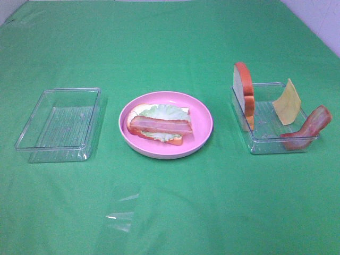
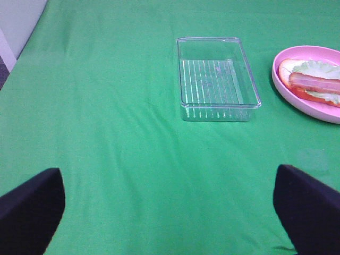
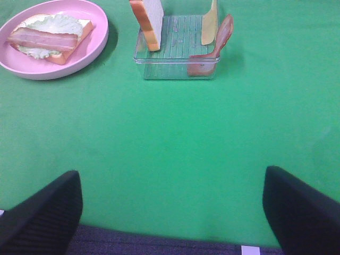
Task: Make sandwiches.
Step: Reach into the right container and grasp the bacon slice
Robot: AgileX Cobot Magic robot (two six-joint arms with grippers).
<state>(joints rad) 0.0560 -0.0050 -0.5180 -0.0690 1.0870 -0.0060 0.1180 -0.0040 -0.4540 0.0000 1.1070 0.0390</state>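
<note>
Before you, matt green cloth (image 1: pixel 170 212), lightly creased, clear glossy plastic tray (image 1: pixel 58 153) with ribbed floor, second tray (image 1: pixel 271 146) alike, smooth pink plate (image 1: pixel 201 121) with soft sheen, matt bacon strip (image 1: pixel 159 126), crinkled lettuce leaf (image 1: pixel 164 111).

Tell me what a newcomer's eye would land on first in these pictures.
The pink plate in the middle of the green cloth, carrying a half-built sandwich: bread, lettuce, bacon on top. Next, the clear tray to its right, where a bread slice stands on edge, with a leaning cheese square and a spare bacon strip.
</note>
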